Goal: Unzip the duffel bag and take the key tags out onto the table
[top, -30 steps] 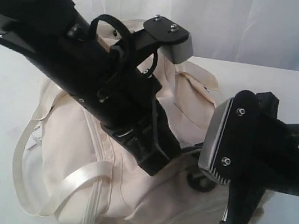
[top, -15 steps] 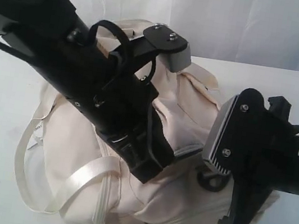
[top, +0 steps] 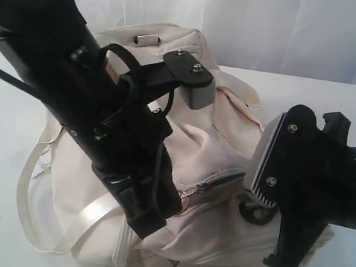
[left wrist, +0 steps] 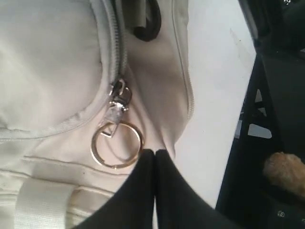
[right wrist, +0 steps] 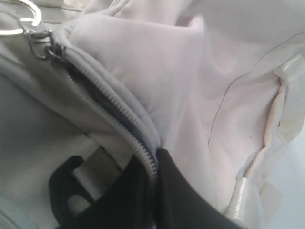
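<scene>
The duffel bag is lying under both grippers, and the unzipping is in hand. The right gripper is pinching the bag at its zipper. The left gripper is pressed together, seemingly on nothing, with the ring pull just beside its tips. The next move calls for catching that ring. No key tags are showing.
</scene>
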Action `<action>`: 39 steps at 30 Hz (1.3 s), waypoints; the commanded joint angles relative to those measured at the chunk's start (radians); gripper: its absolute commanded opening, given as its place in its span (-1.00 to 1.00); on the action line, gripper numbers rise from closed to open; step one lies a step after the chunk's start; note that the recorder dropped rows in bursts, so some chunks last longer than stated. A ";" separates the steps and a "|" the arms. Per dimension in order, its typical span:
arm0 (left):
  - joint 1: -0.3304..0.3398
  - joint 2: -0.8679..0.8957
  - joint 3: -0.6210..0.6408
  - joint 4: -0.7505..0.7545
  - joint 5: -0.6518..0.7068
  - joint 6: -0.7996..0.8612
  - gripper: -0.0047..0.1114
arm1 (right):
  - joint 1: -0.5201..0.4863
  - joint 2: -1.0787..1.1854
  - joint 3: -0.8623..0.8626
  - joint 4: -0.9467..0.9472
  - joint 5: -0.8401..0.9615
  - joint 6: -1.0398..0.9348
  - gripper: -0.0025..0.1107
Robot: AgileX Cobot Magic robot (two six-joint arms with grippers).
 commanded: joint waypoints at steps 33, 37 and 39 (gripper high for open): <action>-0.003 0.094 0.005 0.050 -0.145 -0.234 0.27 | -0.010 -0.002 0.002 -0.014 -0.029 0.032 -0.96; -0.003 0.094 0.005 0.047 -0.103 -0.234 -0.02 | -0.010 -0.002 0.002 -0.014 -0.029 0.042 -0.96; -0.003 0.094 0.005 0.047 -0.088 -0.234 -0.22 | -0.010 -0.002 0.002 -0.014 -0.029 0.053 -0.96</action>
